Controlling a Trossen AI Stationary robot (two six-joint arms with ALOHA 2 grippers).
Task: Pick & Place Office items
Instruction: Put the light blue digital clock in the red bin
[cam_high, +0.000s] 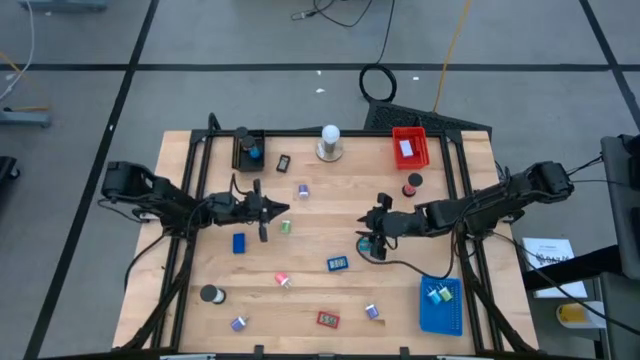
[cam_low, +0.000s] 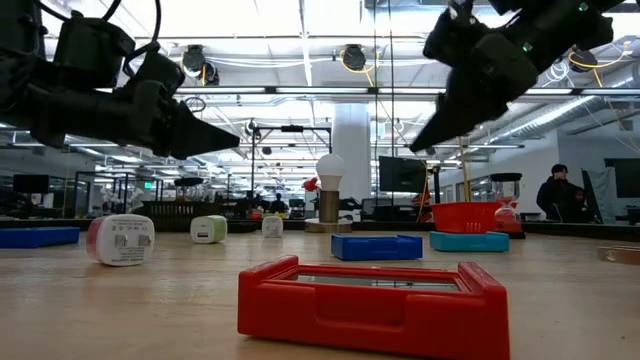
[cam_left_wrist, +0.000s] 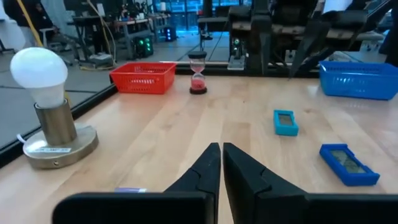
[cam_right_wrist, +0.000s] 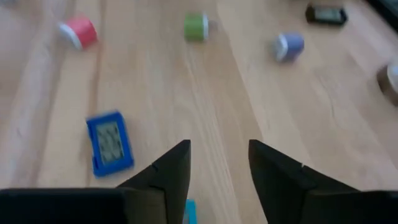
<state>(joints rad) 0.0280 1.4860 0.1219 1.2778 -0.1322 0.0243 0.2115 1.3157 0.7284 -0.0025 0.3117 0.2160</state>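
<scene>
Red block (cam_low: 373, 305) nearest in low view, flat on table. Right gripper (cam_high: 372, 237) reaches well above the table toward centre, fingers parted, teal piece (cam_right_wrist: 190, 211) just beneath. Left gripper (cam_high: 279, 210) extended level above boards, fingers pressed together, empty. Blue block (cam_high: 337, 264) between the arms

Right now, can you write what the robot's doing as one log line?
left gripper: shut, empty | right gripper: open above teal piece
</scene>
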